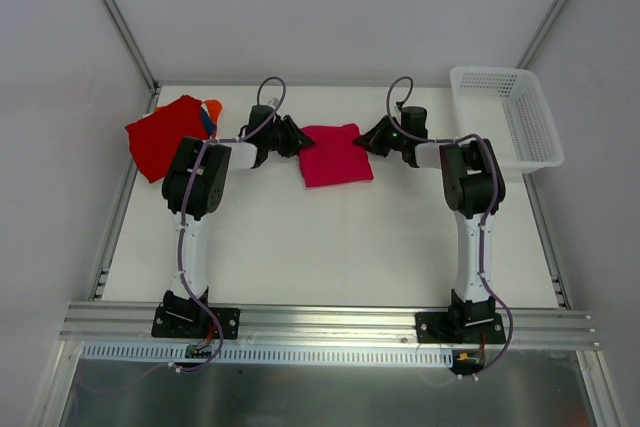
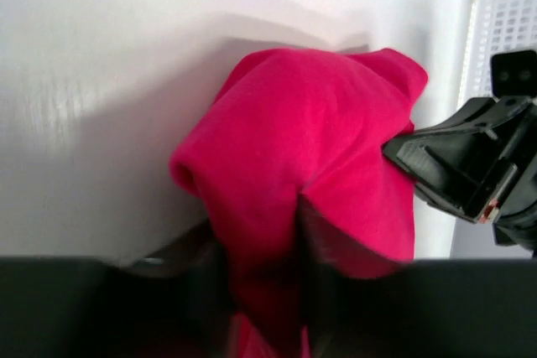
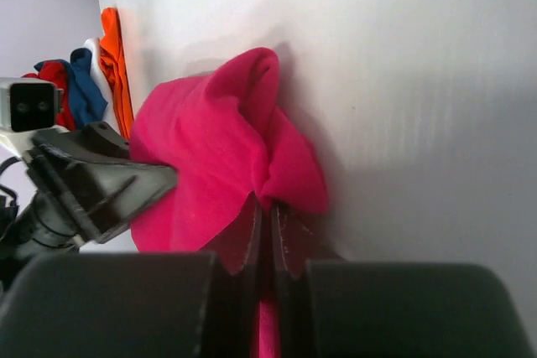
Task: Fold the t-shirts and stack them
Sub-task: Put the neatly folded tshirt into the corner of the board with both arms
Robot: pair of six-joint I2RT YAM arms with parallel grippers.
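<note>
The magenta-pink t-shirt (image 1: 335, 154) is between both grippers at the back middle of the table. My left gripper (image 1: 297, 137) is closing on its left edge; the cloth (image 2: 310, 165) bunches between the fingers. My right gripper (image 1: 368, 137) is shut on its right edge, with a fold of the shirt (image 3: 218, 157) pinched between the pads. A plain red t-shirt (image 1: 165, 135) lies at the back left over a small pile with orange (image 1: 213, 107) and blue cloth; the right wrist view shows the orange (image 3: 117, 64), blue (image 3: 84, 85) and white pieces.
A white plastic mesh basket (image 1: 508, 117) stands at the back right, also in the left wrist view (image 2: 508, 14). Metal frame rails run along the table's left and right edges. The table's near half (image 1: 330, 247) is bare white surface.
</note>
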